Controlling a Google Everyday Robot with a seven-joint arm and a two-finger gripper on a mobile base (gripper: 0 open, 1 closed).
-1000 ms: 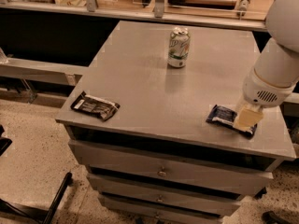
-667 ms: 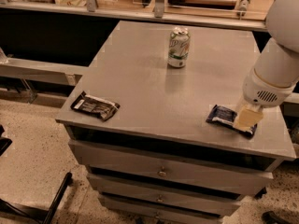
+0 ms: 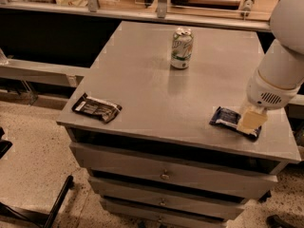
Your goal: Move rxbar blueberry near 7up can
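1. Nearest to us, well in front of the 7up can (image 3: pixel 182 48), is the front edge of the worktop (image 3: pixel 142 80), with the drawers (image 3: pixel 164 175) below it.
2. At the front left corner, well apart from the can and on the opposite side from the action, lies a black-brown wrapped bar (image 3: pixel 96 108). It's not our target, and I'd judge it plays no part.
3. Here's the spot that matters: the rxbar blueberry (image 3: pixel 225 117) lies flat at the front right, closer to us than the can and off to the can's right.
   - Its long axis runs roughly crosswise, with the right end angled a little toward the front edge.
4. The hand (image 3: pixel 251 122) is down at that right end of the bar, covering it, with the white arm rising above it.
   - Whether the hand is wide, narrow or already gripping the wrapper, I cannot tell.
   - I can't tell whether the hand is touching the bar either.
5. Farthest back, the can stands upright near the middle of the rear half, with bare worktop on every side.
   - From the hand, it sits away from us and to the left.
   - So I reckon the coming move is a diagonal carry back and leftward, and the open patch just in front of the can looks the natural landing place.
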